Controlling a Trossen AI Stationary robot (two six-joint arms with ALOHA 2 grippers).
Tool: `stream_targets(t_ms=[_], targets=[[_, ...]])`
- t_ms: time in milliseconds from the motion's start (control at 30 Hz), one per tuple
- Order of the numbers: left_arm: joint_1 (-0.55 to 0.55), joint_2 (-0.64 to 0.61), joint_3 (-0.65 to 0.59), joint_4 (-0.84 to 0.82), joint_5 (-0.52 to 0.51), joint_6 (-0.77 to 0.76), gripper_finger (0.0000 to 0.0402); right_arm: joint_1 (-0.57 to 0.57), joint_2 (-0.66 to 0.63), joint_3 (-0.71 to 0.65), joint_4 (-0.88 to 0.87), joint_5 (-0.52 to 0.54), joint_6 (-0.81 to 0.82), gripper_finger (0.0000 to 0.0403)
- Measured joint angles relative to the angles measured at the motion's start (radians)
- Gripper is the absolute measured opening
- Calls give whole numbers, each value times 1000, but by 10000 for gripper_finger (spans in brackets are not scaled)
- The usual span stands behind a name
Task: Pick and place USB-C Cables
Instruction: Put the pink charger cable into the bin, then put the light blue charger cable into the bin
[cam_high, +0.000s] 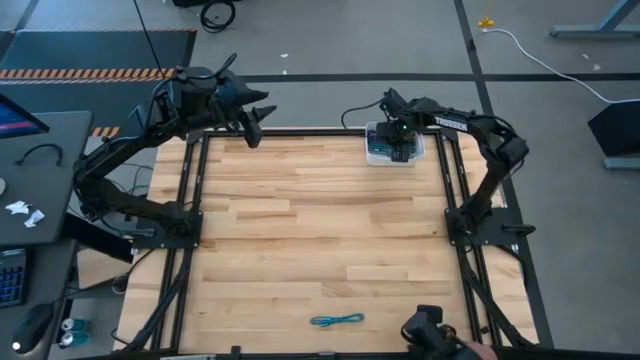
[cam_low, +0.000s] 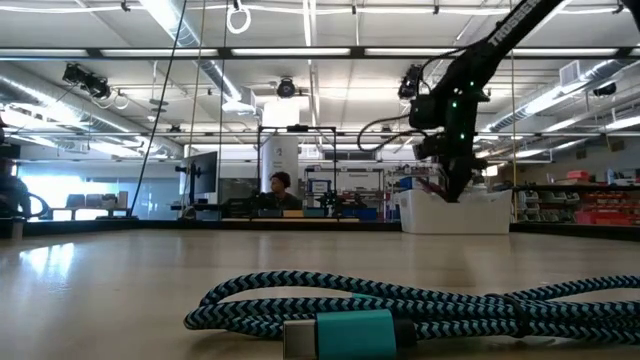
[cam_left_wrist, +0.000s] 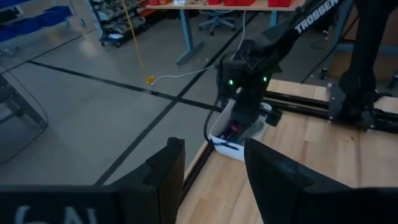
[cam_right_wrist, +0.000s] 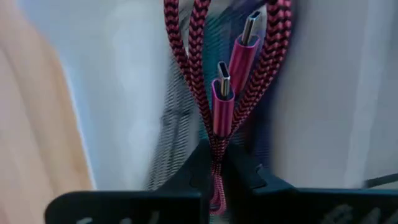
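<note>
The right pincer (cam_right_wrist: 214, 177) is hanging over the white bin (cam_high: 378, 152) at the far edge of the worktop (cam_high: 320, 230). It is pinching a maroon cable (cam_right_wrist: 219, 93) tight between its fingers. The cable is folded, and its two metal plug ends are pointing away from the pincer, down toward the inside of the bin. Other cables look like they are already lying in there, but they are too blurry to count.

The pincer is only holding the cable at its very fold. That is a thin bit to hold, so the cable might be slipping out too soon. If the pincer is sitting too near the bin wall when it lets go, the long loops could be flopping over the rim and pulling the cable out onto the wood. If the pincer goes lower, it could bump the bin and push it off the edge.

A teal cable (cam_high: 336, 321) is lying alone near the front edge of the worktop, well apart from the bin. It has not been picked up yet.

The left pincer (cam_left_wrist: 211, 165) is waiting up high by the far left corner, with its fingers spread apart and holding nothing.
</note>
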Motion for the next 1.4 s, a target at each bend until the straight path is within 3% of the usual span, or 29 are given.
stream_targets(t_ms=[200, 367, 533, 633, 733, 933, 1033, 1100, 1233, 1400], targets=[[0, 0, 0, 5, -19, -48, 172, 1, 55, 0, -19, 71, -4, 42], [0, 0, 0, 5, -20, -59, 172, 5, 33, 0, -15, 83, -8, 102], [0, 0, 0, -4, -20, -59, 172, 55, -72, 0, -68, 140, 157, 158], [0, 0, 0, -21, -20, -59, 172, 123, -171, 0, -119, 29, 362, 166], [0, 0, 0, -56, -20, -59, 172, 248, -276, -18, -122, -112, 538, 162], [-8, 0, 0, -152, -13, -60, 172, 687, -414, -107, -59, -141, 894, 143], [-23, -3, 0, -221, 10, -73, 172, 909, -428, -173, 97, -211, 1150, 139], [-38, -8, 0, -255, 25, -80, 172, 1037, -425, -230, 299, -275, 1294, 140], [-84, -12, 0, -306, 45, -126, 172, 1253, -379, -314, 683, -280, 1271, 148], [-178, -37, 0, -323, 47, -243, 172, 1388, -241, -302, 720, -148, 1248, 179]])
